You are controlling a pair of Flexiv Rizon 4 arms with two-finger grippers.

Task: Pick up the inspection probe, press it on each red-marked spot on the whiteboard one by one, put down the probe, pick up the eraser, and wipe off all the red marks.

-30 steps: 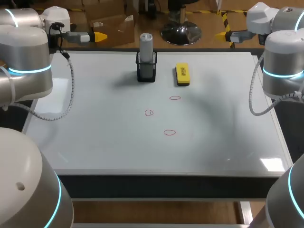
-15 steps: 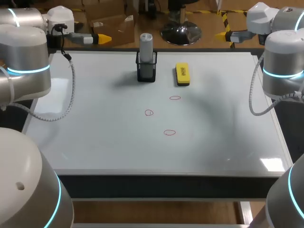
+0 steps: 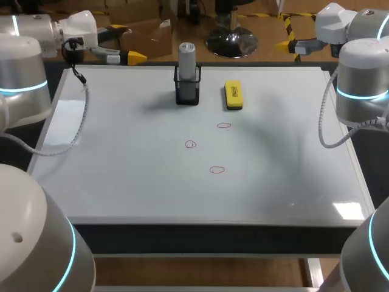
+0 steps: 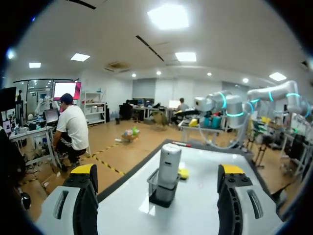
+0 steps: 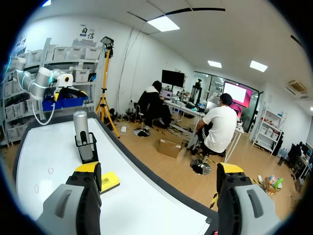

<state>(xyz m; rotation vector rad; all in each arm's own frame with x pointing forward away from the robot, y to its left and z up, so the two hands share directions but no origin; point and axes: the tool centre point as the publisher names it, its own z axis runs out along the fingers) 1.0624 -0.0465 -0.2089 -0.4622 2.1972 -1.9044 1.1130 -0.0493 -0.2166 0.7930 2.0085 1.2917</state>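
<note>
Left hand [image 4: 159, 171] has swung toward the probe [image 3: 187, 58].

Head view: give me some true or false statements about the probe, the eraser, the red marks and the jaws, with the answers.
The probe stands upright in the black holder. True.
The yellow eraser lies flat on the whiteboard, apart from the holder. True.
Five circles are drawn on the whiteboard. False: there are three red marks.
The left jaws are shut on the probe. False: they are open and empty, away from the probe.
</note>
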